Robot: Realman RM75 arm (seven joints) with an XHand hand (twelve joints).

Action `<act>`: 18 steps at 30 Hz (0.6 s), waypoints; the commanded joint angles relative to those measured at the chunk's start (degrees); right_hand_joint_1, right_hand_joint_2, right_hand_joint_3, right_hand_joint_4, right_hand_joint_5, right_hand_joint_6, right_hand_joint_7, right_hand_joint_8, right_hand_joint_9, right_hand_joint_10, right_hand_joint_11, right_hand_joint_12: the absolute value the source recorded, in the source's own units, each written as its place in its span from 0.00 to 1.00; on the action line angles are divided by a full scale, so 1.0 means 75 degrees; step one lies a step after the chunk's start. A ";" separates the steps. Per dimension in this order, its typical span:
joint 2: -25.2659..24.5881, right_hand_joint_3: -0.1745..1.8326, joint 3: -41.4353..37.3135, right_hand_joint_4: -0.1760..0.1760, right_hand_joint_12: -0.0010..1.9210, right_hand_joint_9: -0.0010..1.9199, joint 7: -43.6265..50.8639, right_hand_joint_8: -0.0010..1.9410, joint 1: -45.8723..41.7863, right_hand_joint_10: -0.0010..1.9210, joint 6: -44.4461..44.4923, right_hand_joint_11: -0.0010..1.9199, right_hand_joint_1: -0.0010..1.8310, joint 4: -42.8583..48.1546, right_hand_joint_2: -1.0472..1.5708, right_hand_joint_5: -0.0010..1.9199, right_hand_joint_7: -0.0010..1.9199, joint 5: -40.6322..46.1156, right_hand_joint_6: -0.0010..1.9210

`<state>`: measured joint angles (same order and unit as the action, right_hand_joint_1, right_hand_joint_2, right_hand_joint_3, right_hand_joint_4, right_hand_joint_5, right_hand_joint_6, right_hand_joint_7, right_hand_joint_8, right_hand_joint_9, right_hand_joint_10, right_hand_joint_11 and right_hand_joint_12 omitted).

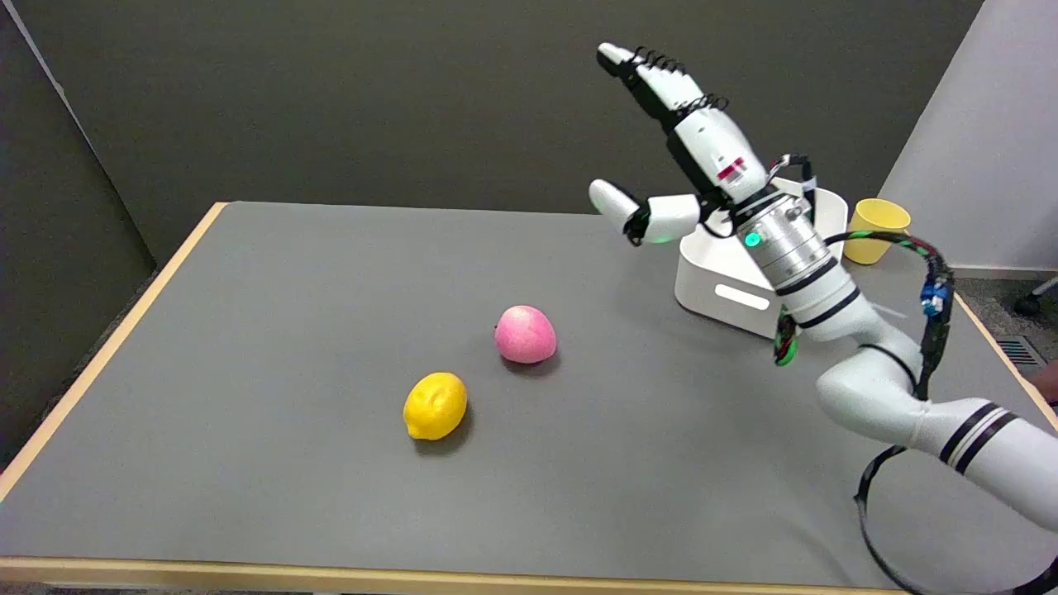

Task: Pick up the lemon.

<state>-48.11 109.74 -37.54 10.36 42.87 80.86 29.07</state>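
A yellow lemon (pixel 435 405) lies on the grey table (pixel 248 347), a little left of the middle and toward the near side. My right hand (pixel 686 140) is raised in the air well to the right of it and farther back, above the table's far right part. Its fingers are stretched out and upward, the thumb sticks out to the left, and nothing is in it. A wide stretch of table separates the hand from the lemon.
A pink, peach-like fruit (pixel 526 334) sits just behind and right of the lemon. A white bin (pixel 727 285) stands at the far right, partly behind my forearm, with a yellow cup (pixel 878 229) beyond it. The table has a wooden edge (pixel 107 339).
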 commanded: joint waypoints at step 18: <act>-0.0491 0.56 0.3364 0.71 0.41 0.00 0.1279 0.08 0.2238 0.19 -0.4122 0.00 0.32 0.1474 0.60 0.00 0.00 -0.2750 0.06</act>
<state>-51.33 117.79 -30.68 15.75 32.93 87.16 25.36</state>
